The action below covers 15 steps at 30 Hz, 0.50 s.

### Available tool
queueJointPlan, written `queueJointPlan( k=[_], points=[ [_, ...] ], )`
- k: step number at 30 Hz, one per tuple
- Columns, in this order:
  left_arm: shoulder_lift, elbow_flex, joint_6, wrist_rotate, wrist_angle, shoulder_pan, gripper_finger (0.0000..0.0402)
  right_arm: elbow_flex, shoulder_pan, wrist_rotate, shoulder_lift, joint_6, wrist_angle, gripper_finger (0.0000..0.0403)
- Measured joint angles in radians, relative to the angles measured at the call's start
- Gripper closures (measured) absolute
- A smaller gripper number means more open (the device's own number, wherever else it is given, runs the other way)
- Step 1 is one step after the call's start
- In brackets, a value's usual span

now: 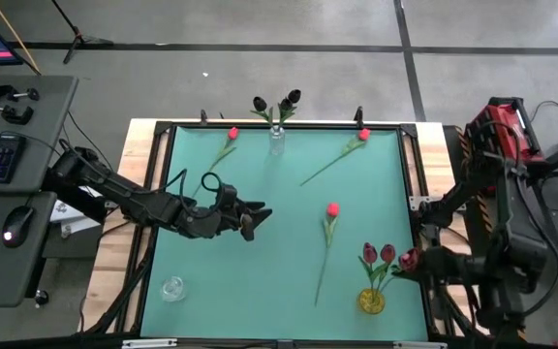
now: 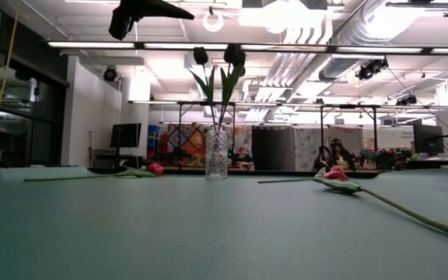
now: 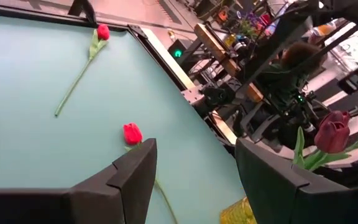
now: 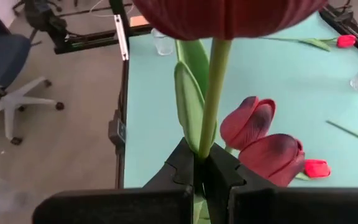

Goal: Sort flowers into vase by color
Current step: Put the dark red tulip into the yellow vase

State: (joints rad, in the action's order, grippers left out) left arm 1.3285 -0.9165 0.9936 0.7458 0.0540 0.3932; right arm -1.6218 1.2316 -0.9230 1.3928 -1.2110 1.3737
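My left gripper (image 1: 253, 219) hovers open over the table's left middle, above the mat, holding nothing; its fingers (image 3: 135, 171) point toward a red tulip (image 3: 132, 133). My right gripper (image 4: 197, 169) is at the table's right edge, near the front, shut on a dark pink-maroon tulip (image 1: 410, 260). Beside it a yellow vase (image 1: 371, 301) holds two maroon tulips (image 1: 377, 254). A clear vase (image 1: 277, 142) at the far edge holds two black tulips (image 1: 275, 101). Three red tulips (image 1: 332, 208), (image 1: 232, 134), (image 1: 363, 135) lie flat on the mat. My right gripper pinches the maroon tulip's green stem (image 4: 209, 134) between its two fingers, a short way below the head (image 4: 229, 15), with a leaf (image 4: 188, 102) alongside. The fingers lie across the stem. The tulip is lifted clear of the table; its lower stem shows below the fingers.
An empty clear glass vase (image 1: 172, 288) stands near the table's front left corner. A dark frame (image 1: 163, 174) rims the mat. A desk with keyboard and mouse (image 1: 13, 223) stands to the left. The mat's middle between the lying tulips is bare.
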Motion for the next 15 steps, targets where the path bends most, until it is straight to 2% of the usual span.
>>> queueJointPlan(
  k=[15],
  points=[
    [0.0, 0.0, 0.0, 0.0, -0.003, 0.0, 0.0198, 0.0, -0.001, 0.045, 0.104, -0.116, 0.076, 0.0403]
  ],
)
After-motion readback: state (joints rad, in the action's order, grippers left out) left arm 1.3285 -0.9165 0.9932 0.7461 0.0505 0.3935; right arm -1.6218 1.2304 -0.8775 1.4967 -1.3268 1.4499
